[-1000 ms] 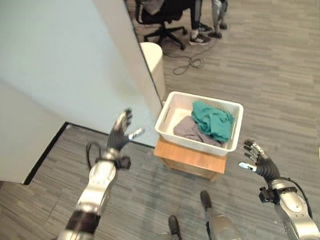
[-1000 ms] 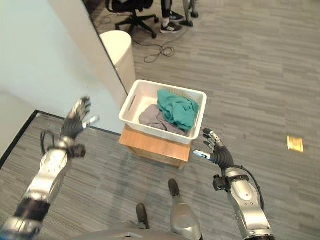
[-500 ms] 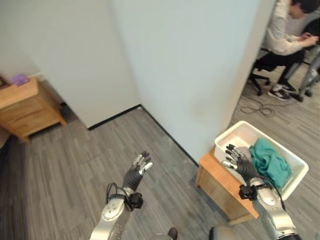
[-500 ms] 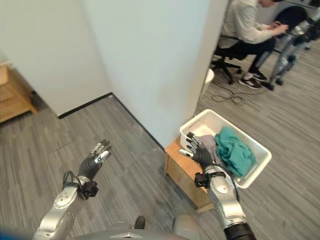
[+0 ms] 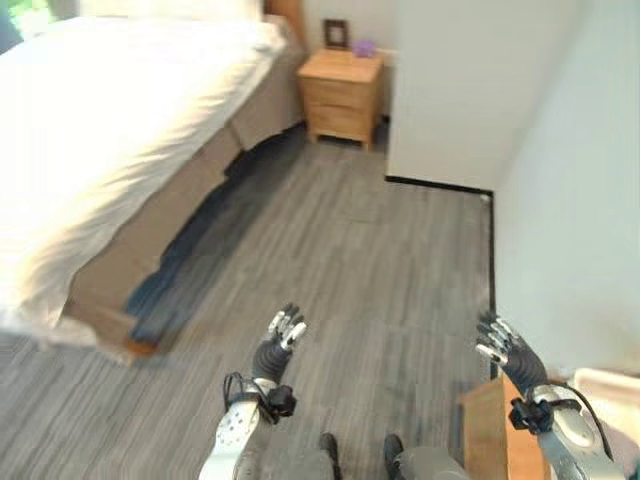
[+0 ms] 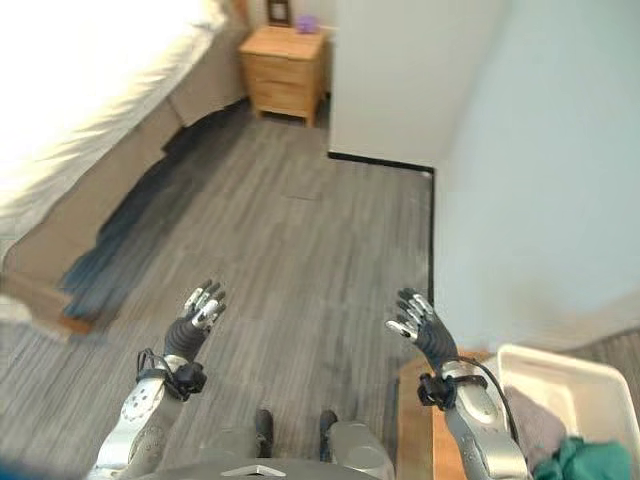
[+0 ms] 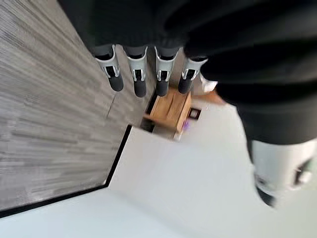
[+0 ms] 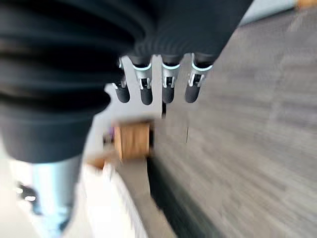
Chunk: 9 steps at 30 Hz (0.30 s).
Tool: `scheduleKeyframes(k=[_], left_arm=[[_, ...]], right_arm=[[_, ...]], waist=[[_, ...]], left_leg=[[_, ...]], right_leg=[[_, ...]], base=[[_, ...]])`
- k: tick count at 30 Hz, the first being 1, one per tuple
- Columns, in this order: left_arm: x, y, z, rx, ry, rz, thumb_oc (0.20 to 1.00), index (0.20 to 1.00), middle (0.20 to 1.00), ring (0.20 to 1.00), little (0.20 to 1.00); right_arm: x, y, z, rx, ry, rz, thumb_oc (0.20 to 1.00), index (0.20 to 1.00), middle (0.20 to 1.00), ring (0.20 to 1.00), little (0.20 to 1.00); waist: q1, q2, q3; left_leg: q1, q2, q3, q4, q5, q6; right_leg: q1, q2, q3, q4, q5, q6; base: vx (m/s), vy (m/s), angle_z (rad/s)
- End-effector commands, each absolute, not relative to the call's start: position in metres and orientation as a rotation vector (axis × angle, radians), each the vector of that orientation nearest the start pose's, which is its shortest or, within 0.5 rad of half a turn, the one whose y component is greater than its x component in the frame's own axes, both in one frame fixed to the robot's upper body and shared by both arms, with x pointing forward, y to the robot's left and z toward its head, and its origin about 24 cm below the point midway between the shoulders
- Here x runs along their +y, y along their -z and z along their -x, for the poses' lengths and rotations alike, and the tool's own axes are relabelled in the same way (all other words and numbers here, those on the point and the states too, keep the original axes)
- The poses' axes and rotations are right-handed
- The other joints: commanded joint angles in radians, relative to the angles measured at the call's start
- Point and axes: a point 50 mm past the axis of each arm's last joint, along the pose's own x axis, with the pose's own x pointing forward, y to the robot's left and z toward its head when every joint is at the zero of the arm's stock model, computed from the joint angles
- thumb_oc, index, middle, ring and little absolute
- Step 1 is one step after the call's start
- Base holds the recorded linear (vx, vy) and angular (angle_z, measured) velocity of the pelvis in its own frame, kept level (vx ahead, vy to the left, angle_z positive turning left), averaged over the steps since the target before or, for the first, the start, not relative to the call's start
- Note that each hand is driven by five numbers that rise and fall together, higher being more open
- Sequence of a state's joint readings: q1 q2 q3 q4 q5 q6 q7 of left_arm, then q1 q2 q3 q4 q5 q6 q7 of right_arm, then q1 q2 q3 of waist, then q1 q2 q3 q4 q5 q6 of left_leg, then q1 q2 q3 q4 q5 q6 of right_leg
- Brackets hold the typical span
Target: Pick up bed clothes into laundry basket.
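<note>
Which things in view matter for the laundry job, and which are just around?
Job:
bed, white covers
laundry basket, teal and grey clothes inside
left hand, open, empty
right hand, open, empty

Just around:
nightstand
low wooden stand under the basket

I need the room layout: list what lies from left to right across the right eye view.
Bed → left hand → nightstand → right hand → laundry basket with the clothes in it.
</note>
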<state>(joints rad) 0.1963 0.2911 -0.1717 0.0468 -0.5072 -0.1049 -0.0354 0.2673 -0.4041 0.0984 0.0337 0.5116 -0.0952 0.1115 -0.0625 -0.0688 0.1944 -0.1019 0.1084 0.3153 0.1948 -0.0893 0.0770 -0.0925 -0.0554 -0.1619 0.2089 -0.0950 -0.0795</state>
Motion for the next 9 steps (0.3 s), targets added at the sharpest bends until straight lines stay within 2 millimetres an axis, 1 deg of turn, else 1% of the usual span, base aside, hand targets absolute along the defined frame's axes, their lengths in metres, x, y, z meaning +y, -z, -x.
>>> scheduleKeyframes(k=[1, 2, 3, 4, 5, 6, 7, 8, 9], left_arm=[[0.179, -0.033, -0.231, -0.017, 0.101, 0.222, 1.0, 1.0, 1.0, 1.0, 1.0], [0.175, -0.026, -0.23, 0.001, 0.095, 0.237, 1.0, 1.0, 1.0, 1.0, 1.0], [0.175, -0.026, -0.23, 0.002, 0.095, 0.237, 1.0, 1.0, 1.0, 1.0, 1.0], [0.178, -0.022, -0.225, 0.022, 0.071, 0.246, 1.0, 1.0, 1.0, 1.0, 1.0], [0.179, -0.023, -0.225, 0.022, 0.07, 0.245, 1.0, 1.0, 1.0, 1.0, 1.0], [0.182, -0.022, -0.223, 0.022, 0.058, 0.252, 1.0, 1.0, 1.0, 1.0, 1.0], [0.191, -0.02, -0.217, 0.032, 0.03, 0.237, 1.0, 1.0, 1.0, 1.0, 1.0], [0.191, -0.02, -0.217, 0.032, 0.029, 0.236, 1.0, 1.0, 1.0, 1.0, 1.0], [0.197, -0.016, -0.213, 0.043, 0.007, 0.214, 1.0, 1.0, 1.0, 1.0, 1.0]], right_arm=[[-0.23, -0.02, -0.198, 0.085, -0.033, -0.094, 1.0, 1.0, 1.0, 1.0, 1.0], [-0.225, -0.016, -0.194, 0.098, -0.034, -0.133, 1.0, 1.0, 1.0, 1.0, 1.0], [-0.225, -0.016, -0.193, 0.098, -0.034, -0.133, 1.0, 1.0, 1.0, 1.0, 1.0], [-0.221, -0.012, -0.194, 0.115, -0.042, -0.135, 1.0, 1.0, 1.0, 1.0, 1.0], [-0.221, -0.012, -0.194, 0.114, -0.042, -0.135, 1.0, 1.0, 1.0, 1.0, 1.0], [-0.218, -0.011, -0.196, 0.117, -0.056, -0.133, 1.0, 1.0, 1.0, 1.0, 1.0], [-0.212, -0.012, -0.197, 0.116, -0.085, -0.14, 1.0, 1.0, 1.0, 1.0, 1.0], [-0.212, -0.012, -0.197, 0.117, -0.086, -0.14, 1.0, 1.0, 1.0, 1.0, 1.0], [-0.208, -0.011, -0.198, 0.123, -0.114, -0.138, 1.0, 1.0, 1.0, 1.0, 1.0]], waist=[[-0.063, 0.017, -0.051], [-0.071, 0.036, -0.063], [-0.072, 0.037, -0.061], [-0.06, 0.042, -0.071], [-0.062, 0.041, -0.074], [-0.055, 0.039, -0.076], [-0.04, 0.032, -0.082], [-0.04, 0.031, -0.083], [-0.029, 0.029, -0.08]], left_leg=[[0.132, 0.114, 0.05, 0.018, 0.085, -0.17], [0.16, 0.063, 0.02, -0.143, 0.078, -0.165], [0.164, 0.063, 0.019, -0.143, 0.075, -0.166], [0.172, 0.036, -0.027, -0.197, 0.072, -0.155], [0.168, 0.035, -0.029, -0.199, 0.077, -0.155], [0.176, 0.026, -0.039, -0.211, 0.076, -0.151], [0.177, 0.015, -0.046, -0.219, 0.082, -0.143], [0.177, 0.015, -0.046, -0.22, 0.082, -0.142], [0.183, 0.011, -0.049, -0.218, 0.078, -0.139]], right_leg=[[0.065, -0.034, -0.009, -0.144, 0.055, 0.158], [0.079, -0.047, -0.066, -0.156, 0.074, 0.175], [0.083, -0.047, -0.067, -0.154, 0.07, 0.176], [0.082, -0.053, -0.088, -0.148, 0.079, 0.18], [0.079, -0.054, -0.09, -0.151, 0.082, 0.179], [0.082, -0.057, -0.094, -0.147, 0.085, 0.185], [0.085, -0.062, -0.093, -0.15, 0.092, 0.185], [0.085, -0.062, -0.093, -0.15, 0.092, 0.185], [0.092, -0.063, -0.093, -0.149, 0.088, 0.186]], base=[[-0.12, 0.014, 2.33], [-0.07, 0.037, 2.03], [-0.07, 0.089, 2.31], [-0.04, 0.039, 1.71], [-0.05, 0.061, 1.15], [-0.03, 0.061, 0.57], [-0.02, 0.063, 0.48], [-0.02, 0.062, 0.37], [0.0, 0.038, 0.01]])
